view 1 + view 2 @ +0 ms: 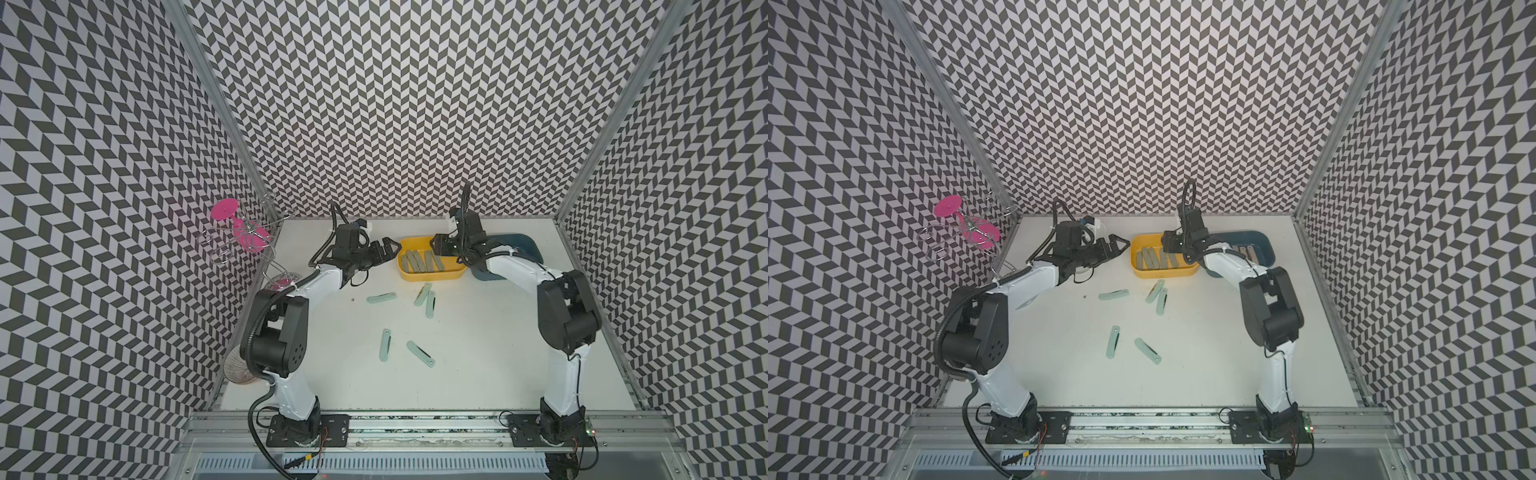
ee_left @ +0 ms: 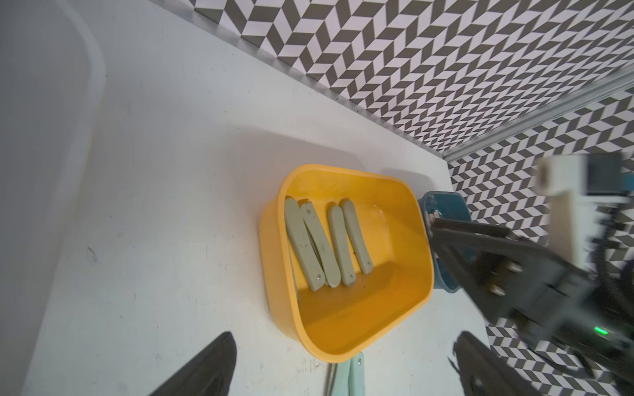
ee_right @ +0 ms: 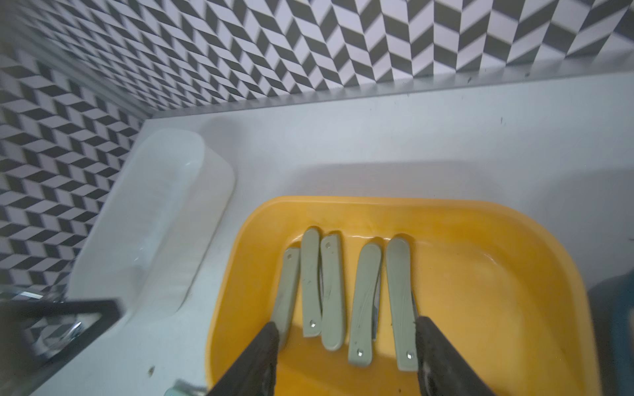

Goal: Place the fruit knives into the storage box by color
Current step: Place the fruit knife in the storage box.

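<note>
Grey-green fruit knives (image 3: 331, 291): five, flat in yellow storage box (image 3: 480, 233), near tabletop (image 1: 478, 365) far edge | mint fruit knives (image 1: 385, 345): five, loose at tabletop centre | right gripper (image 3: 348, 325): over yellow storage box, jaws parted, empty | left gripper (image 2: 344, 339): beside yellow storage box, jaws wide, empty | blue storage box (image 1: 1268, 252): just beside yellow storage box, toward tabletop right edge

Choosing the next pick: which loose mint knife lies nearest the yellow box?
The slanted mint knife of the close pair, tip nearly at the yellow box; others lie farther.
</note>
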Robot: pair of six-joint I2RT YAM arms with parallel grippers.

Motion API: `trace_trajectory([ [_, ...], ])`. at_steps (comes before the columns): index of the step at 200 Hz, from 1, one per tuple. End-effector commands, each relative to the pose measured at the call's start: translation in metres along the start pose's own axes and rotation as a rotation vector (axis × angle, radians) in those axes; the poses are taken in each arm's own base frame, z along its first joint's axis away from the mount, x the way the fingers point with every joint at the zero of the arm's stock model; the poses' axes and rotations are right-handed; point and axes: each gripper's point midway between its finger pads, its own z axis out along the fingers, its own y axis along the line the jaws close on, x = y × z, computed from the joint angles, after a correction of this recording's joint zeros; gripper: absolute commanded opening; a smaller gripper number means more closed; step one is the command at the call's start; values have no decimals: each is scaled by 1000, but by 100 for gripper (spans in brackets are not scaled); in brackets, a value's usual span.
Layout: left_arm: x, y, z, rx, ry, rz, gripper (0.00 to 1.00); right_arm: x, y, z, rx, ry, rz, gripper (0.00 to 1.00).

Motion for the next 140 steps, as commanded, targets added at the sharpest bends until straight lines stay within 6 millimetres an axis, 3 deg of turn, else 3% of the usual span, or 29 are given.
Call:
trace_trajectory([
  [1,0,7,18,-33,17,37,100,-8,13,-39,-61,-62,13,68],
  [44,2,7,57,-28,56,50,100,24,-12,-94,-23,-77,87,75],
  [79,11,-8,89,1,91,69,100,38,-36,-132,20,-130,131,76],
  [101,19,-22,105,29,105,75,100,41,-53,-148,50,-165,157,77],
  [140,29,-46,128,78,121,78,100,46,-77,-158,93,-159,175,77],
])
